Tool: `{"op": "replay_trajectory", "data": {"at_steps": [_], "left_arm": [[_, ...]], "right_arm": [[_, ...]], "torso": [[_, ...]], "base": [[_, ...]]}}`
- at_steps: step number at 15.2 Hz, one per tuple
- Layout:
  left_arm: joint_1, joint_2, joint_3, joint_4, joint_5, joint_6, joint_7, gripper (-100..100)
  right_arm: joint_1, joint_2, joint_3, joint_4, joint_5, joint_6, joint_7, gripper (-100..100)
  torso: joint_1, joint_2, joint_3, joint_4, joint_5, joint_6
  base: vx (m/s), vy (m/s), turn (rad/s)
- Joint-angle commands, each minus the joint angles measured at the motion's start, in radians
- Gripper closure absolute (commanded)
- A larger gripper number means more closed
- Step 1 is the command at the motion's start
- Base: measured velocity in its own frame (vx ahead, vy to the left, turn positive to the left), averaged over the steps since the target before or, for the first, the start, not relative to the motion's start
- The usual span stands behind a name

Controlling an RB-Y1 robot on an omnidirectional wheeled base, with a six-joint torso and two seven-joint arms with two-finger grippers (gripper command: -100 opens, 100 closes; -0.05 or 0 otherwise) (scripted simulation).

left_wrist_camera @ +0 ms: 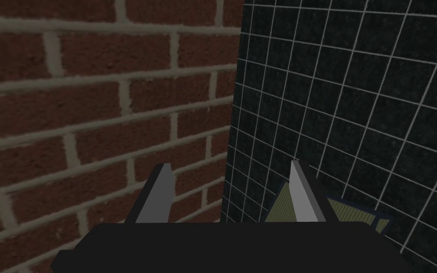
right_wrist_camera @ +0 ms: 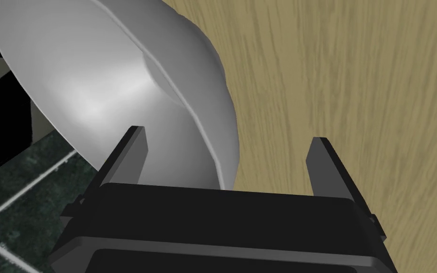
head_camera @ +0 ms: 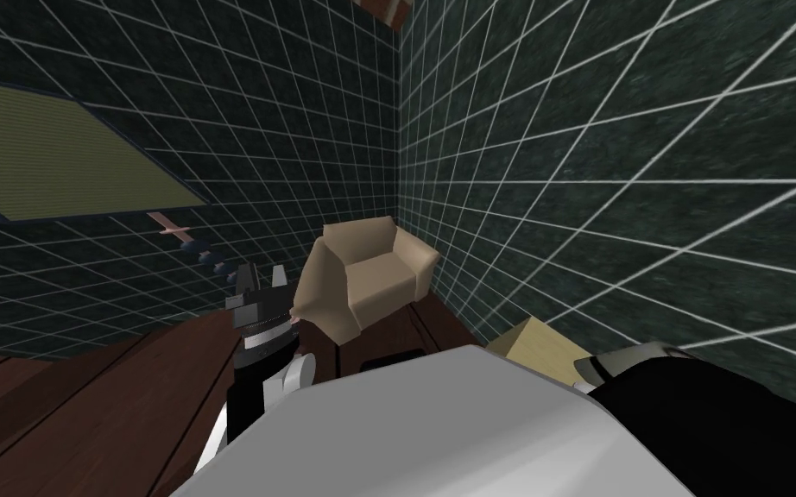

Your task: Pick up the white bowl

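Note:
The white bowl [right_wrist_camera: 108,71] lies tilted on a light wood surface [right_wrist_camera: 355,71], very close to my right gripper [right_wrist_camera: 228,134]. That gripper is open: one finger [right_wrist_camera: 132,151] rests over the bowl's side, the other stands over bare wood, and the bowl's edge runs down between them. A corner of the light wood top [head_camera: 533,343] also shows beside my right forearm, low on the right in the head view. My left gripper [head_camera: 262,280] is raised in front of me, open and empty [left_wrist_camera: 230,165].
A beige armchair [head_camera: 366,272] sits in the corner ahead, between dark green tiled walls [head_camera: 612,173]. The floor [head_camera: 85,405] is dark wood. An olive panel [head_camera: 60,164] and a small peg rail [head_camera: 172,226] hang on the left wall.

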Motion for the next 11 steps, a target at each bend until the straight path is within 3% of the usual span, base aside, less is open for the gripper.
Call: {"op": "replay_trajectory", "data": {"at_steps": [1,2,6,7,10,11], "left_arm": [[0.0,0.0,0.0,0.0,0.0,0.0,0.0,0],[0.0,0.0,0.0,0.0,0.0,0.0,0.0,0],[0.0,0.0,0.0,0.0,0.0,0.0,0.0,0],[0.0,0.0,0.0,0.0,0.0,0.0,0.0,0],[0.0,0.0,0.0,0.0,0.0,0.0,0.0,0],[0.0,0.0,0.0,0.0,0.0,0.0,0.0,0]], "right_arm": [[0.0,0.0,0.0,0.0,0.0,0.0,0.0,-100],[0.002,0.001,0.003,-0.006,0.0,0.004,-0.005,100],[0.002,0.001,0.002,-0.005,-0.001,0.005,-0.006,100],[0.032,-0.031,0.001,-0.024,-0.003,-0.011,-0.02,100],[0.058,-0.062,-0.006,-0.032,-0.005,-0.039,-0.027,100],[0.037,-0.044,-0.012,-0.01,-0.003,-0.032,-0.011,100]], "torso": [[0.0,0.0,0.0,0.0,0.0,0.0],[-0.001,-0.001,0.0,0.0,-0.001,0.0],[-0.001,-0.003,-0.002,-0.001,-0.001,-0.001],[-0.001,-0.003,-0.002,-0.001,-0.002,-0.001],[0.007,-0.008,-0.005,-0.002,0.0,0.0],[0.01,-0.009,-0.005,-0.002,0.001,-0.001]], "base": [[-0.016,-0.035,0.005],[-0.007,-0.009,0.003],[0.0,0.0,0.0],[0.035,0.053,-0.051],[0.088,0.135,-0.091],[0.046,0.087,-0.038]]}}
